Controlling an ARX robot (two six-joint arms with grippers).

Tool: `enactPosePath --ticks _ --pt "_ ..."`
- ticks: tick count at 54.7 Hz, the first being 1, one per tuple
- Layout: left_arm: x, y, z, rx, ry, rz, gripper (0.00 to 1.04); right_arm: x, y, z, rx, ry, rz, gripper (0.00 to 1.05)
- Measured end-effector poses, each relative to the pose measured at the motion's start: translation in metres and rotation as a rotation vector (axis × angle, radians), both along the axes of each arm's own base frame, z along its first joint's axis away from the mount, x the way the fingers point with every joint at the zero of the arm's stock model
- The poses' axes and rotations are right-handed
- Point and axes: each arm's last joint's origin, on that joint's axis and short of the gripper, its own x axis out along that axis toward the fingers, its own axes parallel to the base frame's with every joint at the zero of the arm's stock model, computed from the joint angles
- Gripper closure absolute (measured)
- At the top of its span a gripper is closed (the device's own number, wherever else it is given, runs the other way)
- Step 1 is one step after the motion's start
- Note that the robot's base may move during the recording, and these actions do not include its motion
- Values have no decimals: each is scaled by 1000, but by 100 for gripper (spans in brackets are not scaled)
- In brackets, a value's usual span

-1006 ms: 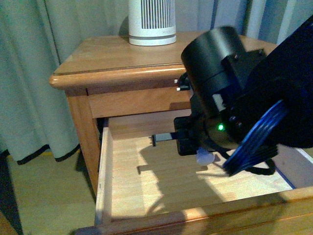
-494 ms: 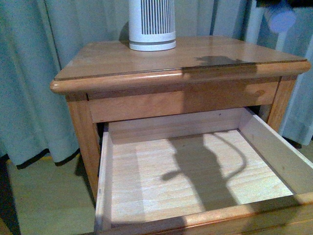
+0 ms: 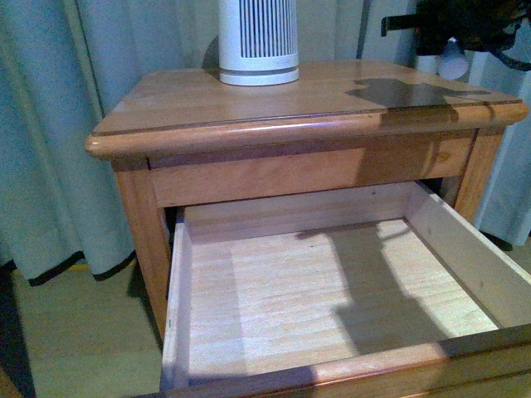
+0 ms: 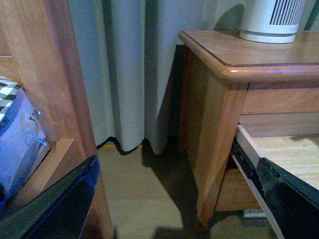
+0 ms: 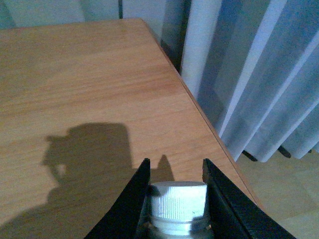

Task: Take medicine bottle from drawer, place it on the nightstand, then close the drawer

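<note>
My right gripper [image 3: 450, 51] hangs above the back right corner of the nightstand [image 3: 249, 95], shut on the medicine bottle [image 3: 452, 60], a small white bottle. In the right wrist view the ribbed white cap of the bottle [image 5: 178, 200] sits between the two black fingers [image 5: 130, 199], above the glossy nightstand top [image 5: 89, 89] near its right edge. The drawer [image 3: 332, 290] stands pulled out, with its pale wood floor bare. My left gripper [image 4: 174, 199] is open beside the nightstand's left side [image 4: 209, 124], at about tabletop height, with nothing between its fingers.
A white ribbed cylinder device [image 3: 258, 41] stands at the back of the nightstand top. Pale curtains [image 3: 50, 124] hang behind and to both sides. A wooden bed frame [image 4: 55, 89] with a checked cloth lies close to the left gripper.
The right arm has risen out of the drawer with the bottle and now hovers over the nightstand's back right corner, a little lower and further left than half a second ago.
</note>
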Motion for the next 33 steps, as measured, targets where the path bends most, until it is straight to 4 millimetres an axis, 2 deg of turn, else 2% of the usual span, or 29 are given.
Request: enactPosePath --ticks 1,9,17,21,25,29,33 --pt "0 0 0 0 0 0 7 1 1 -2 -3 -3 2 77" --pt "0 0 0 0 0 0 7 3 6 1 -12 -87 35 50" --pt "0 0 0 0 0 0 7 -13 8 15 -8 -177 62 27" --pt "0 0 0 0 0 0 7 -32 6 26 -3 -228 64 15" --pt "0 0 0 0 0 0 7 -60 2 41 4 -266 59 5" --pt "0 0 0 0 0 0 7 -96 -3 53 15 -292 52 7" --pt "0 0 0 0 0 0 7 -137 -8 56 24 -313 43 7"
